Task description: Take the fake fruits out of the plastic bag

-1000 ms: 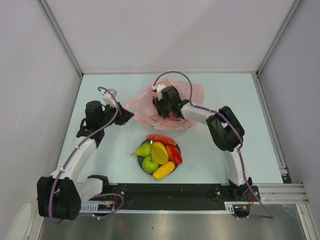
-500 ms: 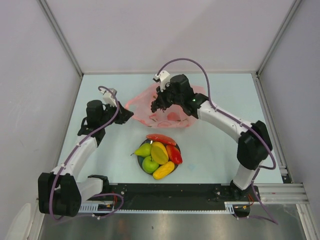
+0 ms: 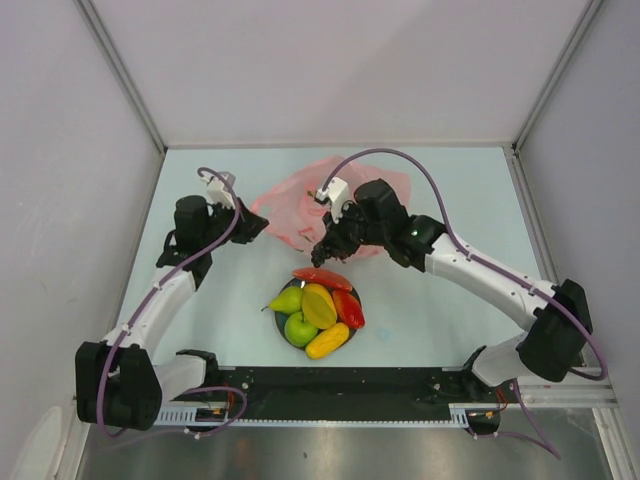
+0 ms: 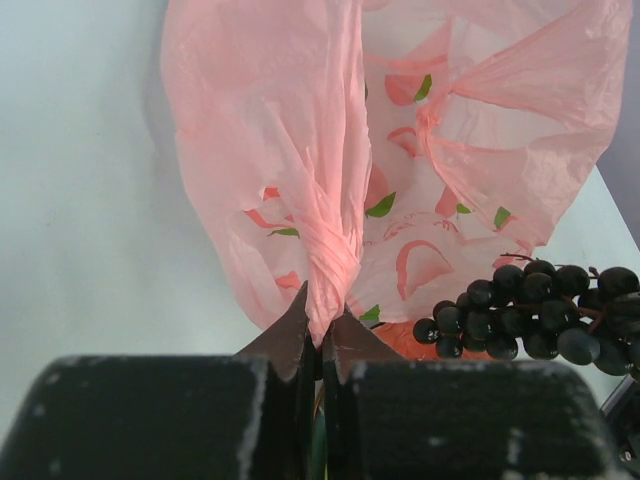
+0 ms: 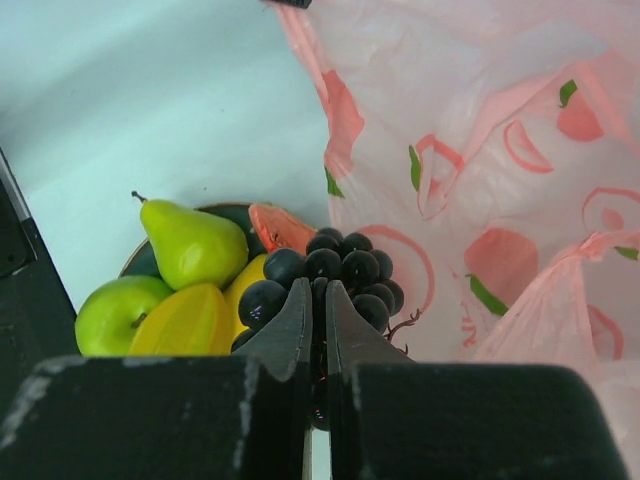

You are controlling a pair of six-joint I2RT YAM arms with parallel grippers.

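The left gripper (image 4: 320, 335) is pressed shut on a twisted fold of the thin, translucent pink plastic bag (image 4: 470, 140), which lies at the far middle of the pale table (image 3: 420, 320). The right gripper (image 5: 318, 305) is clamped tight on a bunch of dark purple plastic grapes (image 5: 345, 268). It holds the bunch just outside the bag, near the dark round plate (image 5: 140, 262) that carries a glossy green pear (image 5: 190, 245), a green apple (image 5: 112, 315) and yellow-orange pieces (image 5: 190, 322).

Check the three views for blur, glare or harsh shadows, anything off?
Top external: even, diffuse light, sharp throughout, only faint shadows on the table. Left wrist: the plastic bag is crisp and lit through; the left gripper is dark and soft. Right wrist: the right gripper is likewise blurred, grapes fairly sharp, small glints on the pear.
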